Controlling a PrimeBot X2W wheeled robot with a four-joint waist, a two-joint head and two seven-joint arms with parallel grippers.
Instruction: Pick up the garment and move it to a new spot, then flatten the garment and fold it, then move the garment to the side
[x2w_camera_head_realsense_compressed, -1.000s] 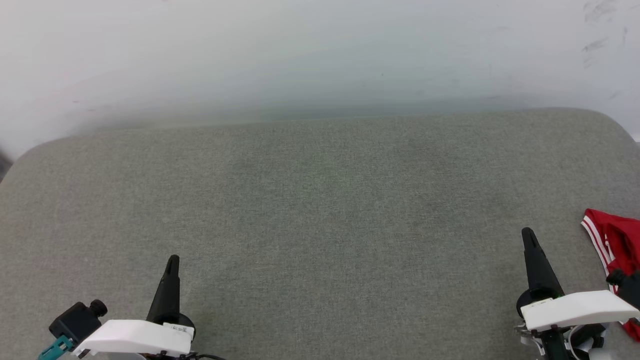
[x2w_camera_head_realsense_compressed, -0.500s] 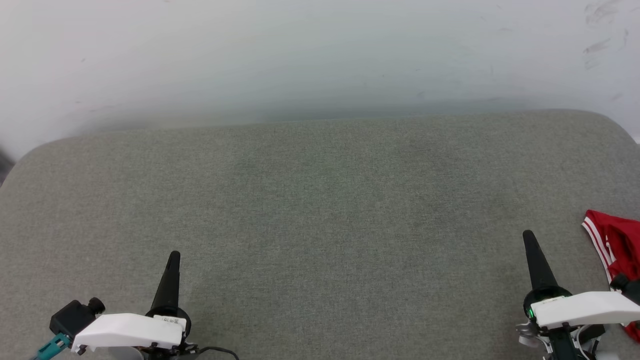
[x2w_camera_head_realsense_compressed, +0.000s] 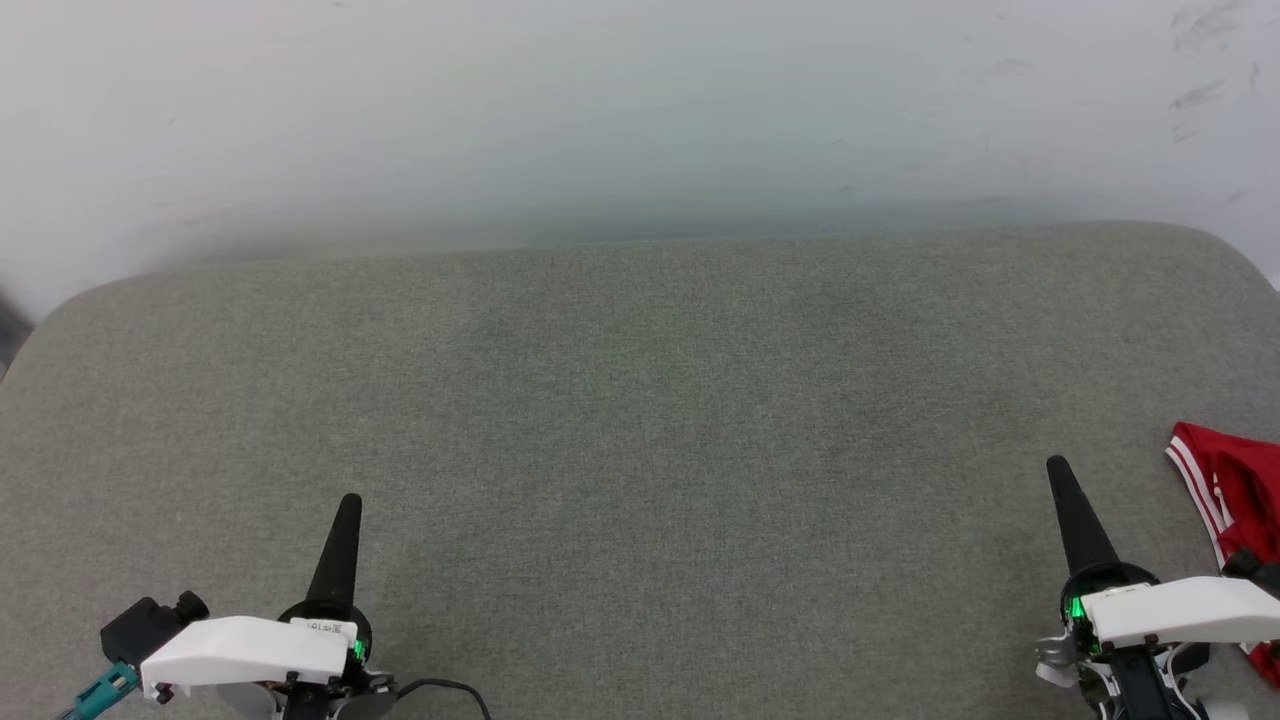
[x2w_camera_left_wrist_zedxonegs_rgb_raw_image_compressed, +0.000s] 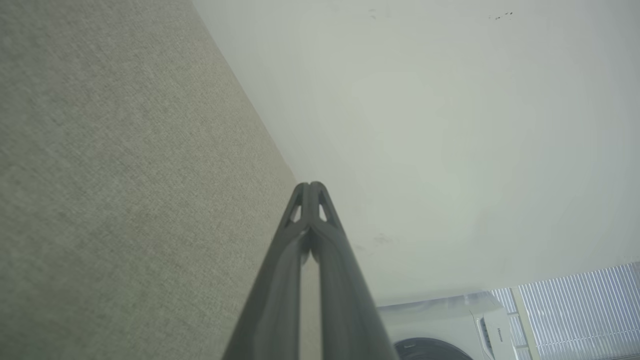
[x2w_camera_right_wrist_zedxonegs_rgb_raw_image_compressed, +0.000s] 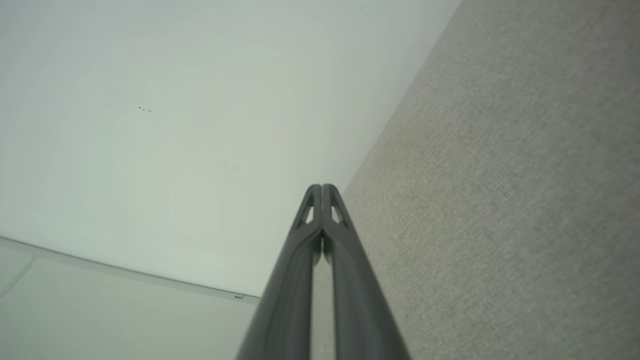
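Pointing fwd over the table (x2w_camera_head_realsense_compressed: 640, 400), left hand (x2w_camera_head_realsense_compressed: 348, 502) & right hand (x2w_camera_head_realsense_compressed: 1056, 466) were both closed, empty; garment (x2w_camera_head_realsense_compressed: 1236, 490) lay near right one.

A red garment (x2w_camera_head_realsense_compressed: 1240, 490) with white stripe trim lies on plain grey-green fabric (x2w_camera_head_realsense_compressed: 640, 420) below a white wall (x2w_camera_head_realsense_compressed: 600, 110).

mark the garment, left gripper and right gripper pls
garment (x2w_camera_head_realsense_compressed: 1238, 492): head view, red fabric just inside the white stripe trim, at the right edge.
left gripper (x2w_camera_head_realsense_compressed: 348, 502): head view, tip where its shut fingers meet.
right gripper (x2w_camera_head_realsense_compressed: 1055, 466): head view, tip where its shut fingers meet.
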